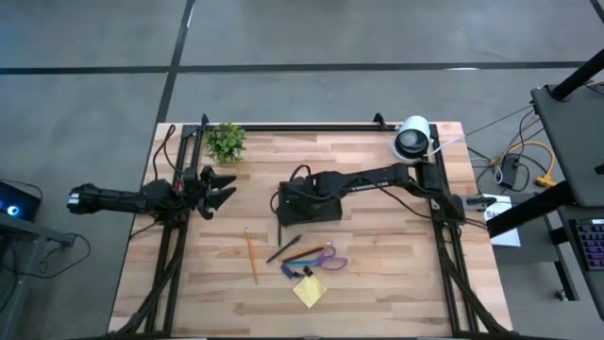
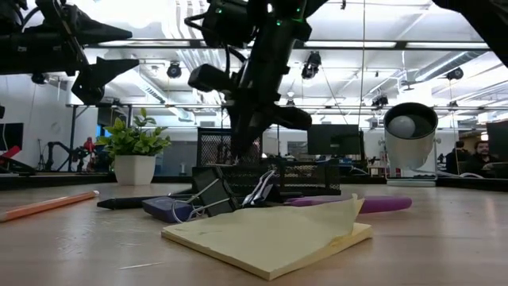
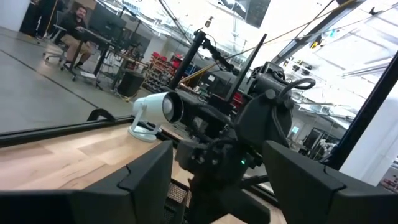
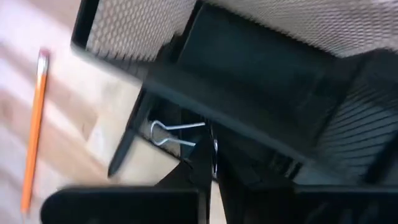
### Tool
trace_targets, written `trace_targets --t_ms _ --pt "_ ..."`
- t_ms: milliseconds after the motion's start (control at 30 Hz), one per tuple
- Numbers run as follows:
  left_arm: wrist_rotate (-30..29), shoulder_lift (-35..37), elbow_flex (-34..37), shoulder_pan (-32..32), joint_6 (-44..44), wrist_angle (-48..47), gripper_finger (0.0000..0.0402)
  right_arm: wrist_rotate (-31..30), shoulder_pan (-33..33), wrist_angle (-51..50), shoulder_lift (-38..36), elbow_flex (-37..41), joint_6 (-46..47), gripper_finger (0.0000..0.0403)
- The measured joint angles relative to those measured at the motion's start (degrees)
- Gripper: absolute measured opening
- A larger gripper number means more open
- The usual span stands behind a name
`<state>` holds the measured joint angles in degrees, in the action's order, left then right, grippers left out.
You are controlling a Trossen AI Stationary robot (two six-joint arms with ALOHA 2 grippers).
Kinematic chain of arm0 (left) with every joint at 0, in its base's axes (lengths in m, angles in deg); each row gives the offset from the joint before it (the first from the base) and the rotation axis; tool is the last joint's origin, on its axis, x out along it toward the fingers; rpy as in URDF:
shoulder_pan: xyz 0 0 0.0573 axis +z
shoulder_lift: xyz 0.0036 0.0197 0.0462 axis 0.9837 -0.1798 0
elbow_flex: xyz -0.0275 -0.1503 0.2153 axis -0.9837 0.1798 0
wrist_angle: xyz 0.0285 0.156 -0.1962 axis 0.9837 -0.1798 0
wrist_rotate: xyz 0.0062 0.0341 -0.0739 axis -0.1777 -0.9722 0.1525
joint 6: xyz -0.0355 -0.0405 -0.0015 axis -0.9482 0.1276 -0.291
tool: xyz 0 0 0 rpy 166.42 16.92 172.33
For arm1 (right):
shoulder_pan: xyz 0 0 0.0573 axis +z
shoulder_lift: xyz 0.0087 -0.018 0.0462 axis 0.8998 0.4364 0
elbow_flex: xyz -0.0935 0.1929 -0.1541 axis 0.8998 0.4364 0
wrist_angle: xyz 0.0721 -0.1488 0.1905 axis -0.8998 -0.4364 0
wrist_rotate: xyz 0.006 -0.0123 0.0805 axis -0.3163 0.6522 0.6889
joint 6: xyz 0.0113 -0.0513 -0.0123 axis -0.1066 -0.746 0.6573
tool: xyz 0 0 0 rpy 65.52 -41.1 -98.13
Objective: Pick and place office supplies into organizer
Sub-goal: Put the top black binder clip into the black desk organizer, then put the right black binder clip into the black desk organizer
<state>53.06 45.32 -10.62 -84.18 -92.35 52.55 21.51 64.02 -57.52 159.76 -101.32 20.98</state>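
The black mesh organizer [image 1: 316, 210] stands mid-table. My right gripper [image 1: 285, 204] hangs over its left end, pointing steeply down, shut, with a binder clip [image 4: 177, 134] at its fingertips. A dark pen [image 4: 124, 149] lies against the organizer's corner. On the table in front lie an orange pencil [image 1: 251, 257], another dark pen [image 1: 283, 250], markers [image 1: 302, 260], purple scissors [image 1: 327, 255] and a yellow sticky-note pad [image 1: 310, 291] with two more clips [image 2: 210, 195] beside it. My left gripper [image 1: 225, 189] waits open at the table's left. My right gripper is shut on the binder clip, whose silver wire handles [image 4: 168, 132] stick out sideways from the fingertips [image 4: 202, 168]. The fingers hide the clip's body and the exact place of contact. The fingers come from above, slanting down. The clip hangs clear of the table, beside the organizer's wall.
A small green plant [image 1: 226, 142] stands at the far left and a round white-and-black device [image 1: 412, 139] at the far right. Bare wood lies between the left arm and the organizer and along the near right.
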Motion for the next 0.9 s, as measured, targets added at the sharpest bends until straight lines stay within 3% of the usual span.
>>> trace_targets --t_ms 200,400,467,600,700,767,900 --pt "-0.01 -0.02 0.0 0.0 0.0 -0.03 0.0235 -2.56 1.28 -1.9 -0.46 0.0 1.95 0.0026" --pt "0.0 -0.42 0.0 0.0 0.0 -0.2 0.0235 -2.32 1.69 -1.92 -0.33 -0.01 0.63 0.0105" --pt "0.0 -0.45 0.0 0.01 0.0 -0.2 0.0235 -2.28 2.42 -2.44 -0.91 0.0 -8.87 0.0135" --pt "0.0 -0.36 0.0 0.02 0.0 -0.15 0.0235 -2.52 7.55 -7.92 -5.27 -0.04 -41.15 0.0179" --pt "0.04 -0.4 0.0 0.02 0.0 -0.1 0.0235 1.53 11.64 -10.64 -6.28 0.28 -57.08 0.0195" --pt "0.04 -0.4 0.0 0.0 0.0 -0.13 0.0235 6.86 13.09 -9.5 -5.44 0.82 -58.89 0.0199" --pt "0.35 -0.34 0.0 0.0 -0.02 -0.09 0.0235 13.91 13.65 -6.48 -2.45 0.84 -47.29 0.0201"
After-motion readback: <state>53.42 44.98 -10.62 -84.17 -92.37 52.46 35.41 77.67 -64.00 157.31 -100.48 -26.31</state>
